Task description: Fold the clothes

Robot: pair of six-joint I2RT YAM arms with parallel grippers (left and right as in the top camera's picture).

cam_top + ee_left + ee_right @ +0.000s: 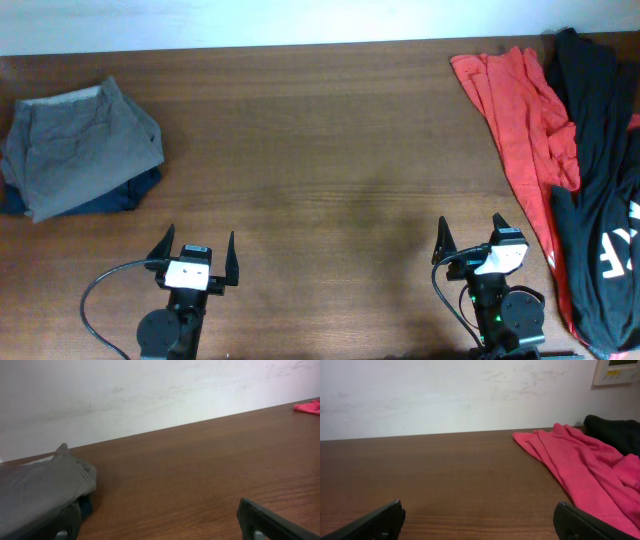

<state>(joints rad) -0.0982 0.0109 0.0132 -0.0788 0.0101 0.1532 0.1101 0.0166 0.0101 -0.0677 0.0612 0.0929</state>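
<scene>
A folded grey garment (80, 140) lies on a folded dark blue one (120, 195) at the far left; the grey one shows in the left wrist view (40, 485). A crumpled red garment (520, 110) and a black garment with a red and white print (600, 180) lie unfolded at the right; both show in the right wrist view, red (580, 470) and black (615, 432). My left gripper (197, 250) (160, 527) is open and empty near the front edge. My right gripper (468, 235) (477, 525) is open and empty, left of the red garment.
The brown wooden table (320, 150) runs to a white wall (445, 395) at the back. A beige wall panel (616, 371) is at the upper right in the right wrist view. Black cables (100, 290) trail by the arm bases.
</scene>
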